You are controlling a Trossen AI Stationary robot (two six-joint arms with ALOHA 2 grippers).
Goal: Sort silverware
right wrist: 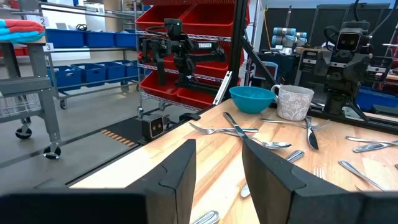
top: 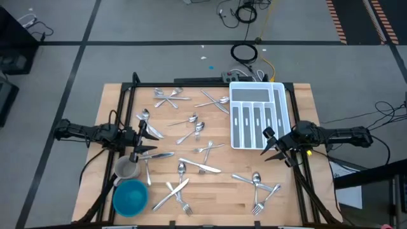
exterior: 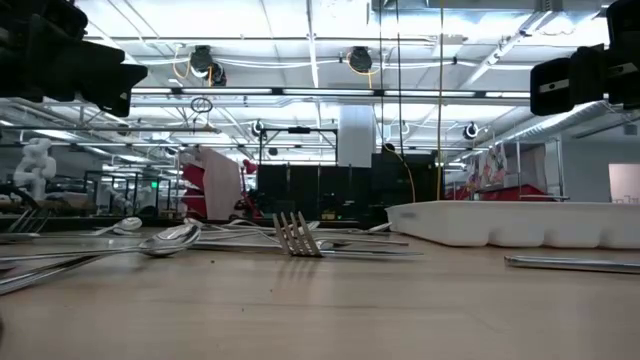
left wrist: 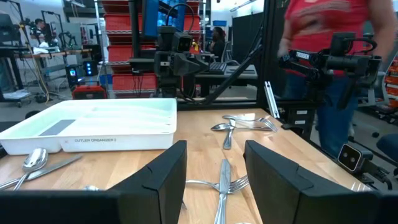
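1. From above: the wooden table [top: 210,191] carries a white organiser tray [top: 259,114] at its far right corner, and I place everything against that tray. My right gripper [top: 272,145] hovers just off the tray's near edge, fingers parted and holding nothing. My left gripper [top: 141,141] sits well across the table from the tray, fingers also apart and holding nothing, just above a grey mug [top: 127,168] with a blue bowl [top: 131,196] beyond it toward the near edge. The silverware [top: 191,130] lies scattered loose over the boards to the left of the tray and nearer than it; no piece lies in the compartments.

2. From table height: the tray stands on the right. Left of it a fork [exterior: 295,238] lies with tines raised, and spoons [exterior: 170,240] lie farther left. My arms are dark shapes at the upper corners.

3. From my left wrist: my two dark fingers [left wrist: 155,180] stand apart with nothing between them. A knife [left wrist: 222,186] crossed over forks lies ahead, beside the tray. A person [left wrist: 329,37] in a red top stands past the table's edge.

4. From my right wrist: my fingers [right wrist: 174,177] are apart and empty. The tray is out of sight. Crossed cutlery, the bowl and the mug sit ahead, with red bins [right wrist: 193,43] behind.
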